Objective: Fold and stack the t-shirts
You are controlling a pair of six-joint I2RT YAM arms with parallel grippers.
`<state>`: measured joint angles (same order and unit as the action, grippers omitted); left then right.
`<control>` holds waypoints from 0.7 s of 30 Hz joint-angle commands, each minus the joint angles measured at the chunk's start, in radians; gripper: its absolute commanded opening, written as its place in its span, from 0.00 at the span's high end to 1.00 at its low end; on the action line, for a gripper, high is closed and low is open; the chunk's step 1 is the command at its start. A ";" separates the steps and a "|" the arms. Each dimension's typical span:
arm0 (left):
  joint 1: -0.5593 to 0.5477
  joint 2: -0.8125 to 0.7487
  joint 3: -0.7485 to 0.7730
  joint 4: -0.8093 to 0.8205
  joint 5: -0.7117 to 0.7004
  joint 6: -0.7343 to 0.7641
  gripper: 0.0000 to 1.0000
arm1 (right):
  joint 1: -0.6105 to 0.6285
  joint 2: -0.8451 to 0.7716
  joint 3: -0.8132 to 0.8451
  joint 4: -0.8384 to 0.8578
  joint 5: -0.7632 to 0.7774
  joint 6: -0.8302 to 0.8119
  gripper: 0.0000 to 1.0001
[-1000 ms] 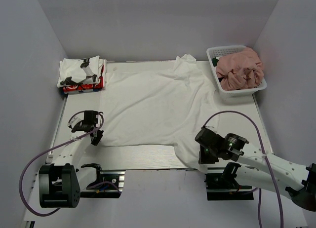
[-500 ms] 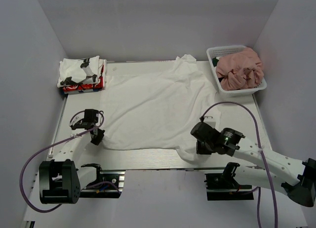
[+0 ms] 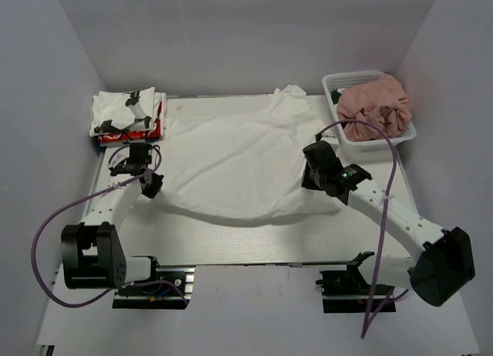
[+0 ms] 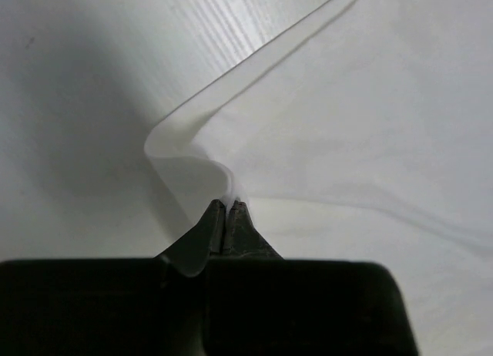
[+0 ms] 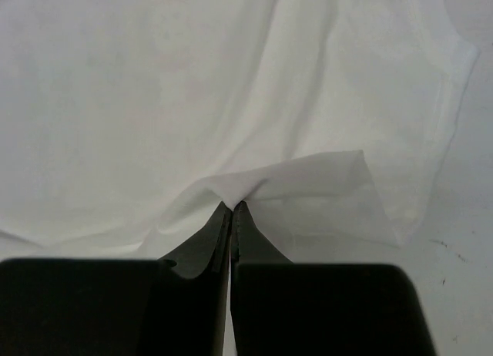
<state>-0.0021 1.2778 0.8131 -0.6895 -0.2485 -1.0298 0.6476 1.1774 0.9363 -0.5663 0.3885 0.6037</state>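
A large white t-shirt (image 3: 239, 152) lies spread across the table, its near edge lifted and folding towards the back. My left gripper (image 3: 151, 185) is shut on its near left corner, seen pinched in the left wrist view (image 4: 231, 200). My right gripper (image 3: 312, 179) is shut on its near right part, pinched in the right wrist view (image 5: 233, 204). A folded white t-shirt with black patches (image 3: 127, 111) lies on a folded red one (image 3: 129, 136) at the back left. A dusty pink t-shirt (image 3: 373, 105) fills the basket. The dark green t-shirt is barely visible beside it.
A white mesh basket (image 3: 343, 82) stands at the back right. Grey walls enclose the table on three sides. The arm bases and purple cables sit at the near edge.
Both grippers have moved away from the near edge towards the back, lifting the white t-shirt's near hem with them. The right arm has swung furthest, up towards the basket.
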 commanded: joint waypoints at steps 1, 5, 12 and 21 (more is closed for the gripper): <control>-0.001 0.064 0.073 0.048 -0.035 -0.003 1.00 | -0.064 0.044 0.047 0.157 -0.068 -0.090 1.00; 0.008 0.176 0.191 0.058 -0.050 -0.003 1.00 | -0.187 0.142 0.116 0.187 -0.123 -0.128 1.00; 0.017 0.342 0.320 0.058 -0.071 -0.003 1.00 | -0.296 0.307 0.243 0.209 -0.168 -0.203 1.00; 0.050 0.543 0.477 0.067 -0.051 -0.013 1.00 | -0.376 0.562 0.456 0.243 -0.221 -0.357 1.00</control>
<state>0.0307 1.8008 1.2289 -0.6365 -0.2817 -1.0317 0.2932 1.6859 1.2900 -0.3798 0.1841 0.3363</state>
